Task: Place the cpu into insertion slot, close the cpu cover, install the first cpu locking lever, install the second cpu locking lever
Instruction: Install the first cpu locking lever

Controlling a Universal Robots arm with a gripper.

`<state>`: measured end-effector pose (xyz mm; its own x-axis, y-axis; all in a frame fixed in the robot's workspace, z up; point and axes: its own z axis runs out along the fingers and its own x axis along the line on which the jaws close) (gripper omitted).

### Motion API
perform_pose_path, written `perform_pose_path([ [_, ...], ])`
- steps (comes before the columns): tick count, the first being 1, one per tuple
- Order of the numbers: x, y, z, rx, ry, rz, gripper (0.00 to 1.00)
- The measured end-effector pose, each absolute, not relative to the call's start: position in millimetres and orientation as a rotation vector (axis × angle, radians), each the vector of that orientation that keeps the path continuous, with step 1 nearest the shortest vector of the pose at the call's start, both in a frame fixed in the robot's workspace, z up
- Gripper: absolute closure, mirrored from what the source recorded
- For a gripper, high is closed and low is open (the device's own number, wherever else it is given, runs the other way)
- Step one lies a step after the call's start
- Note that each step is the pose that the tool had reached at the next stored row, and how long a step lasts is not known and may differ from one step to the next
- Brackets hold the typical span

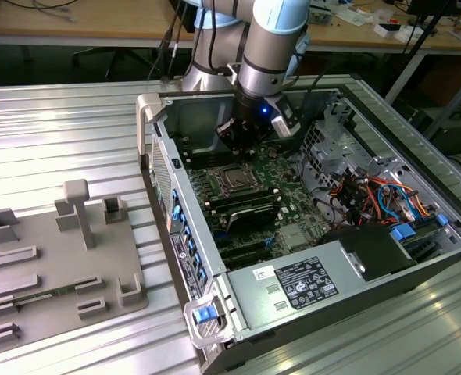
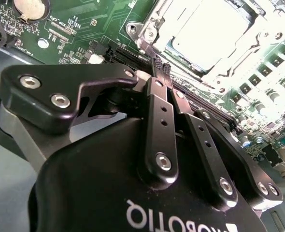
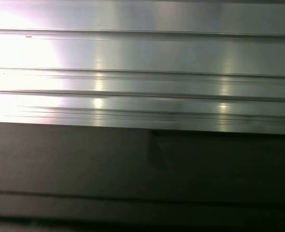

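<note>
Jaws of the black two-fingered gripper [image 2: 161, 65] stand together with nothing between them, poised inside the open grey computer case [image 1: 418, 168] just beside the socket on the green motherboard [image 1: 281, 183]. Small flat square cpu with a silvery-grey metal top [image 2: 207, 36] lies seated in the socket, framed by the thin silvery-bronze hinged cpu cover [image 2: 149, 31] lying flat around it. Ribbed aluminium bench [image 1: 58, 141] carries the case and a grey moulded fixture plate [image 1: 51, 266] on the exterior view's left.
</note>
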<state>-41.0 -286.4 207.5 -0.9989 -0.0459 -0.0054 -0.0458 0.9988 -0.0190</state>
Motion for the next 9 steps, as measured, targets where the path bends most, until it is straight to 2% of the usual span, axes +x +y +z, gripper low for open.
perform_pose_path([
  [9, -41.0, -286.0, 206.0, -0.072, 3.135, -0.030, 0.89],
])
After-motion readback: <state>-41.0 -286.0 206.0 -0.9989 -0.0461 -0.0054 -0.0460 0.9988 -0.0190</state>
